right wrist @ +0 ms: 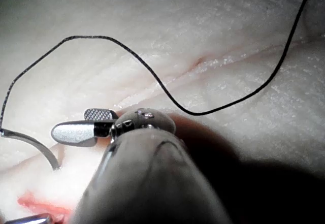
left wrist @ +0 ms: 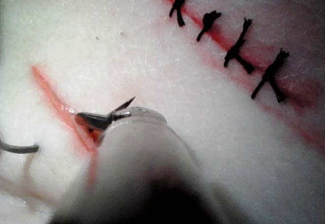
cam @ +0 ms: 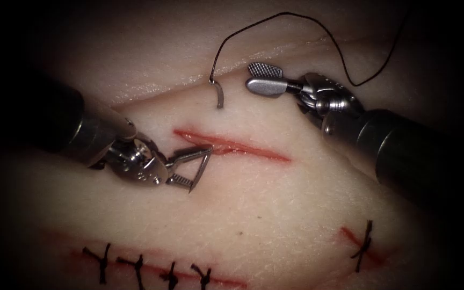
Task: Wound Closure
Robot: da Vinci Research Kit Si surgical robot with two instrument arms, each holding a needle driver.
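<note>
The left tool [cam: 198,167] sits at the left end of the open cut [cam: 232,146] with its 2 jaws spread wide and gripping nothing; the upper jaw tip rests on the red edge of the cut, the lower one just below it on the tissue [cam: 275,204]. Above the cut's left part, toward the far edge of the tissue, the needle [cam: 218,94] stands in the surface with its thread end up (its point is out again at the cut, across the left tool's open jaws, but the middle of its curve is buried, so how deep it goes cannot be told). No tool is holding it. The thread [cam: 302,27] rises from the needle's top, arches over to the right and dips behind the right tool [cam: 265,78]. That tool lies just right of the needle, its jaws partly open and empty. Along the near edge of the tissue lie 4 finished stitches [cam: 151,268] on an older cut, and 1 more stitch [cam: 363,239] near the right corner.
</note>
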